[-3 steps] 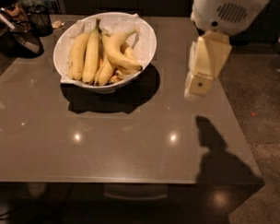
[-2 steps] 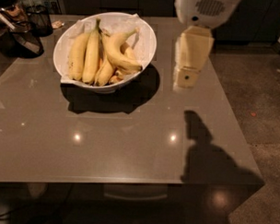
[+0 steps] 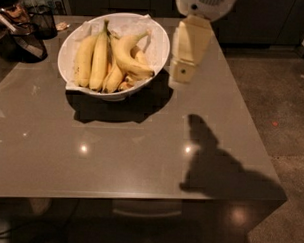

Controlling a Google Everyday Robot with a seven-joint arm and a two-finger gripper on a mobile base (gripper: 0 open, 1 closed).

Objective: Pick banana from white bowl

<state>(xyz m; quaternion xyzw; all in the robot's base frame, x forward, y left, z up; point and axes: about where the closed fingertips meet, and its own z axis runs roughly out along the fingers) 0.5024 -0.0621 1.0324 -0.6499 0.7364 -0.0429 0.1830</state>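
Glossy grey tabletop (image 3: 140,158) carries the white bowl (image 3: 69,48). The curved banana (image 3: 125,58) lies on the right of the pile. The gripper (image 3: 180,78) hangs just beside the bowl's right rim, and how wide it stands cannot be told. Risks, as I judge them: clipping the rim, or catching the straighter bananas (image 3: 99,61).

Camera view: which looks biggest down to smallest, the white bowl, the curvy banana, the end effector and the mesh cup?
1. white bowl
2. end effector, just right of the bowl; it may simply be nearer the camera
3. banana
4. mesh cup
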